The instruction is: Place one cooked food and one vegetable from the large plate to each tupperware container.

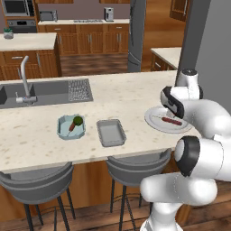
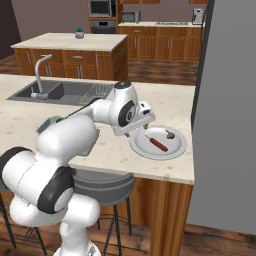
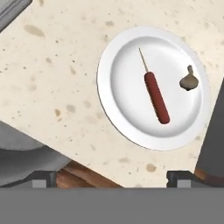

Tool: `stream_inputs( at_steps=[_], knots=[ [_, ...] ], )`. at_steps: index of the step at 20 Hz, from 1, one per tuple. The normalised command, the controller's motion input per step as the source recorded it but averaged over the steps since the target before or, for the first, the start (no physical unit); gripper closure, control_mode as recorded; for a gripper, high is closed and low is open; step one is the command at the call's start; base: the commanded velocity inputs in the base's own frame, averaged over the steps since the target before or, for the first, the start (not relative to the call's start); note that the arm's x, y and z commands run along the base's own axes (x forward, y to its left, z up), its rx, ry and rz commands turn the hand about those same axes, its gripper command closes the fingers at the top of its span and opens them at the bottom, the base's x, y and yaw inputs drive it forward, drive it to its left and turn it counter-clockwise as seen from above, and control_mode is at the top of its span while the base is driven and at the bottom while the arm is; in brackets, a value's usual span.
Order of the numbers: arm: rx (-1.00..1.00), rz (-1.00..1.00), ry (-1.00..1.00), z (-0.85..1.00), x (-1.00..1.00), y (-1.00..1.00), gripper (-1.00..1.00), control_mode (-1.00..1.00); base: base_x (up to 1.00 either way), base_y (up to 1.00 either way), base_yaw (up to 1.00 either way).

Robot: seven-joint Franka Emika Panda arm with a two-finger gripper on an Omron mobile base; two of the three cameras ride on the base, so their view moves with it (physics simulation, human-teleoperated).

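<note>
The large plate (image 3: 127, 105) lies on the counter near its front edge, below my gripper (image 3: 111, 179), which hangs above it with jaws wide open and nothing between them. On the plate are a red sausage on a stick (image 3: 156, 97) and a small brown vegetable (image 3: 189, 81). From the right base view, the gripper (image 2: 136, 127) hovers over the plate's (image 2: 172, 150) left rim. Further left on the counter, the light blue tupperware container (image 1: 63, 131) holds a green vegetable (image 1: 77, 120) and a red sausage (image 1: 72, 127). The grey tupperware container (image 1: 111, 132) beside it has a bare floor.
A dark sink (image 1: 45, 92) with a faucet (image 1: 25, 81) is set into the counter behind the containers. Two grey stools (image 1: 135, 164) stand under the front edge. A tall grey wall (image 2: 227, 100) rises just right of the plate.
</note>
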Motion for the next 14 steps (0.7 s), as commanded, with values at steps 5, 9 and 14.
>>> stream_inputs(
  at_steps=[5,9,14],
  knots=[
    [-0.01,0.11,0.10,-0.52,0.23,-0.19,-1.00,-1.00,0.00,0.00,0.00],
    [0.00,0.04,0.05,-0.64,0.37,-0.16,-1.00,-1.00,0.00,0.00,0.00],
    [0.00,0.06,0.01,-0.39,0.49,-0.11,-1.00,-1.00,0.00,0.00,0.00]
  ],
)
